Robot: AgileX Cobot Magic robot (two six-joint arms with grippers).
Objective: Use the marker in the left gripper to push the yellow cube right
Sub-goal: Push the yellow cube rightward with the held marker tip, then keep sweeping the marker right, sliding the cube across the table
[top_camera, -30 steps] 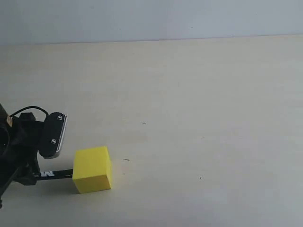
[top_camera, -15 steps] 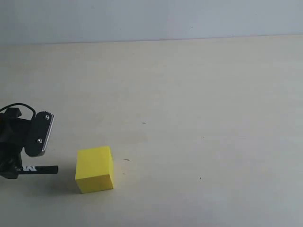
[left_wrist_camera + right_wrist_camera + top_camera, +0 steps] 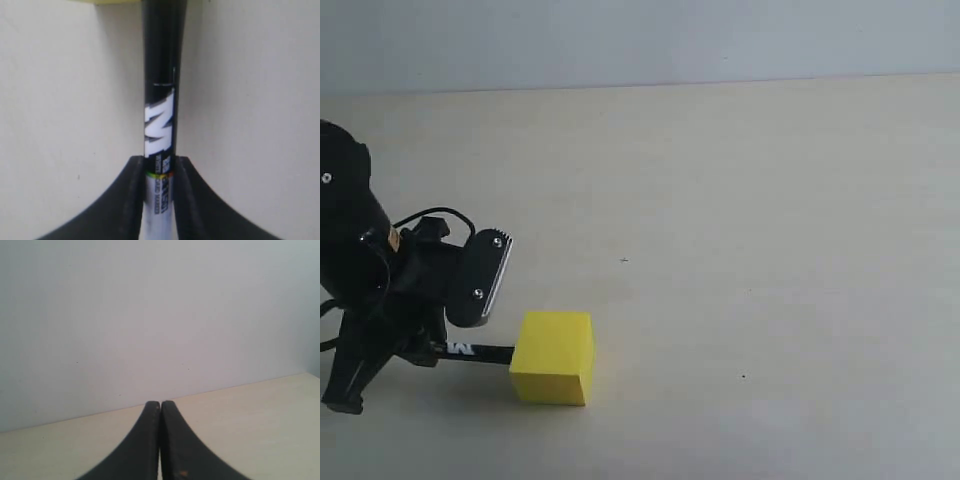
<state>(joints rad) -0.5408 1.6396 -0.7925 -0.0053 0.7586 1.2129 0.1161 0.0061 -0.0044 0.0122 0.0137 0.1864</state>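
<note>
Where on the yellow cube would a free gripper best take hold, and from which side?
Probably from above, pinching the yellow cube across its front and back faces: it sits flat with parallel sides, and the marker meets its left face.

1. right of the yellow cube [image 3: 553, 358] you have bare table [image 3: 770, 250] out to the frame edge;
2. on its left face, the marker [image 3: 480, 351] tip touches, and the left gripper [image 3: 159, 169] crowds in just behind it
</note>
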